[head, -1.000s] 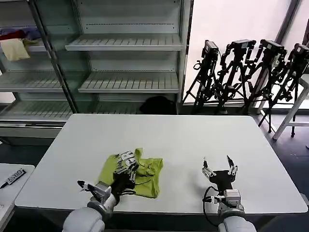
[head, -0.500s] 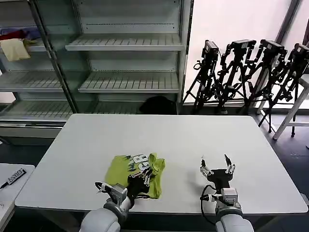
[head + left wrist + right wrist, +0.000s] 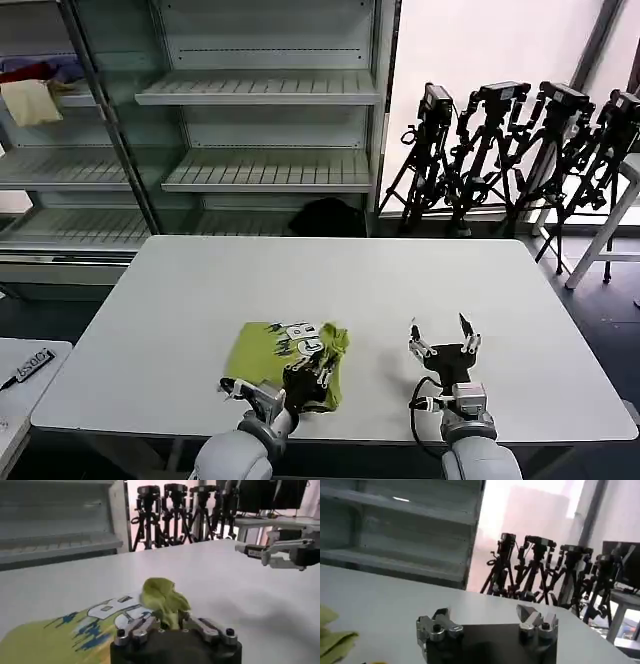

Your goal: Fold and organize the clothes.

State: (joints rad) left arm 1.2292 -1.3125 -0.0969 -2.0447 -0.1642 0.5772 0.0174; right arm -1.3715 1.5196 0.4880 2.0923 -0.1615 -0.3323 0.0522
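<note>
My left gripper (image 3: 318, 368) pinches the lime shirt (image 3: 270, 352) on the white table (image 3: 330, 280); my right gripper (image 3: 440, 340) hovers open nearby.

The head camera looks forward and down over the white rectangular table (image 3: 400, 290). Both wrist cameras sit close above that table, facing the black tripods (image 3: 172, 505) behind it, shared by all views

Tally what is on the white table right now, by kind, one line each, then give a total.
Lime shirt, pinched by the left end effector: 1
End effectors over the table, the other being the right end effector, open: 2
Total: 3
</note>
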